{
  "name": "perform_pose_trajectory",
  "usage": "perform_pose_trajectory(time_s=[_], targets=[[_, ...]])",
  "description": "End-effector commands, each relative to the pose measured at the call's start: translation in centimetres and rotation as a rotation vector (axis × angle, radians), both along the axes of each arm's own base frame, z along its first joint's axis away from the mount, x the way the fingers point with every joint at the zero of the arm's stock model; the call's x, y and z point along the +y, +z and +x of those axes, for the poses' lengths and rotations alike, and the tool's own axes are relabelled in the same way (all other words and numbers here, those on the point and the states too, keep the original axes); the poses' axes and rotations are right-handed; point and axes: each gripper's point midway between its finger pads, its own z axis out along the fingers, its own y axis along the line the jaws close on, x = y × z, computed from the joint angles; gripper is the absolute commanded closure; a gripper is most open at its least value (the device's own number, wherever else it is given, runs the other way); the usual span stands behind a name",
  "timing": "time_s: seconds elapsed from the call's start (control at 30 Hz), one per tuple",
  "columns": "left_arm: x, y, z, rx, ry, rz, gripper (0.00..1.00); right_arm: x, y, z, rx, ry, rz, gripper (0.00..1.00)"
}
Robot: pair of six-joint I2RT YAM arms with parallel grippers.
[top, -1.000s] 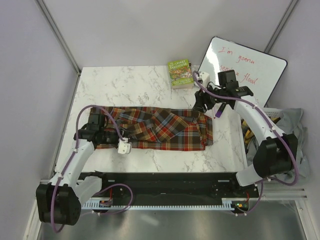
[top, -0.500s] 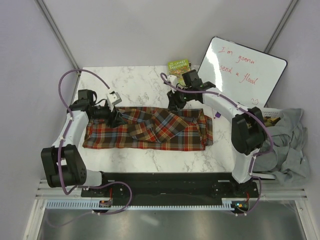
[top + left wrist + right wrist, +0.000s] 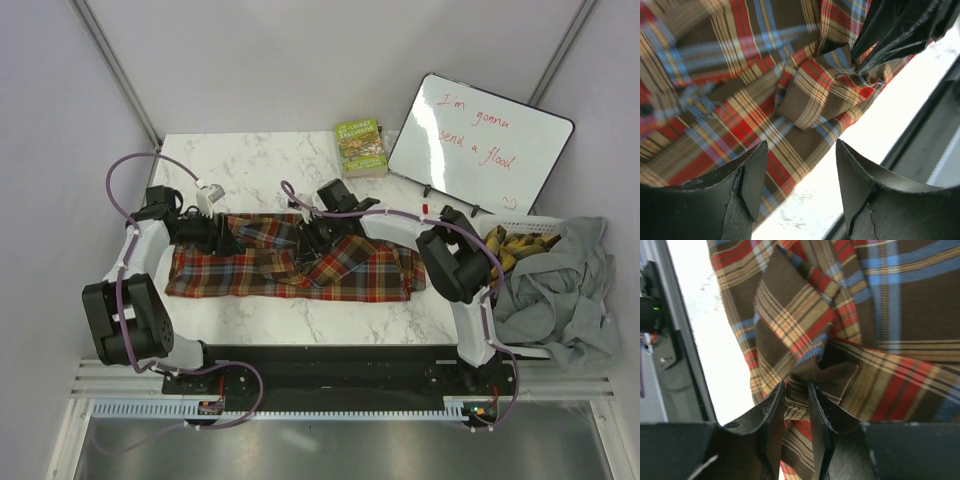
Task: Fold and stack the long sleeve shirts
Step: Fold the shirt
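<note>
Swinging in from beside the paperback book (image 3: 361, 148), the right gripper (image 3: 308, 236) is now sitting over the middle of the plaid flannel shirt (image 3: 350, 272), while the left gripper (image 3: 224, 238) is staying raised over the shirt's left part. At the table's right edge a white basket (image 3: 545, 222) is holding a yellow-brown cloth (image 3: 515, 245), and a grey garment (image 3: 560, 295) is spilling over its near side. The shirt is lying lengthwise across the marble table (image 3: 250, 170), rumpled in the middle. Only the overhead view is showing the basket, the book and the whiteboard (image 3: 480, 140). The right wrist view is adding what the overhead one cannot: the right gripper's fingers (image 3: 772, 425) nearly together, poised over a raised fold of plaid. The left wrist view is showing the left gripper's fingers (image 3: 752, 175) spread wide, gripping nothing above the cloth, with the right gripper's dark tips just over the bunched fold ahead.
</note>
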Motion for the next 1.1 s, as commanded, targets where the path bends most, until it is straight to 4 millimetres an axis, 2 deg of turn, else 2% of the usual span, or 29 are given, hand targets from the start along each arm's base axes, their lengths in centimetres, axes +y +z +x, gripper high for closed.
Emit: perform_pose_trajectory(time_s=[0.0, 0.03, 0.07, 0.17, 0.33, 0.4, 0.47, 0.6, 0.73, 0.8, 0.83, 0.9, 0.93, 1.0, 1.07], targets=[[-0.1, -0.9, -0.8, 0.213, 0.133, -0.079, 0.36, 2.8, 3.7, -2.6, 0.017, 0.084, 0.148, 0.67], [-0.2, -0.7, -0.6, 0.267, 0.179, -0.11, 0.35, 3.0, 4.0, -3.2, 0.014, 0.103, 0.154, 0.66], [-0.2, -1.5, -0.5, 0.331, 0.209, -0.131, 0.35, 3.5, 4.6, -4.2, 0.001, 0.13, 0.166, 0.66], [-1.2, -2.0, -0.8, 0.513, 0.256, -0.237, 0.32, 3.8, 4.7, -5.4, -0.012, 0.164, 0.163, 0.66], [-2.9, -2.8, -2.4, 0.697, 0.368, -0.345, 0.17, 3.7, 4.5, -5.9, -0.024, 0.183, 0.162, 0.66], [-3.1, -4.0, -3.7, 0.756, 0.428, -0.329, 0.11, 4.0, 4.5, -6.8, -0.027, 0.21, 0.164, 0.66], [-3.3, -5.1, -4.6, 0.809, 0.493, -0.313, 0.1, 4.0, 5.1, -8.1, -0.057, 0.273, 0.174, 0.66], [-4.3, -4.4, -4.6, 0.747, 0.512, -0.362, 0.14, 3.3, 6.3, -9.7, -0.116, 0.343, 0.195, 0.64], [-5.5, -4.3, -4.5, 0.788, 0.547, -0.403, 0.19, 2.6, 6.8, -10.5, -0.166, 0.387, 0.163, 0.64], [-5.3, -4.4, -4.0, 0.762, 0.568, -0.396, 0.19, 2.3, 7.4, -9.1, -0.174, 0.333, 0.14, 0.64], [-5.1, -4.5, -3.8, 0.749, 0.584, -0.385, 0.19, 1.6, 8.0, -7.5, -0.192, 0.282, 0.134, 0.59], [-5.0, -4.2, -3.4, 0.732, 0.597, -0.383, 0.17, 0.6, 7.9, -4.1, -0.212, 0.124, 0.079, 0.49], [-4.8, -4.3, -3.4, 0.722, 0.614, -0.373, 0.16, -0.2, 7.7, -2.4, -0.202, 0.062, 0.071, 0.47], [-4.7, -4.2, -3.4, 0.73, 0.637, -0.38, 0.14, -0.7, 7.4, -0.4, -0.191, -0.044, 0.042, 0.46], [-4.6, -4.3, -3.7, 0.724, 0.655, -0.375, 0.12, -0.8, 6.7, 0.2, -0.177, -0.073, 0.026, 0.43]])
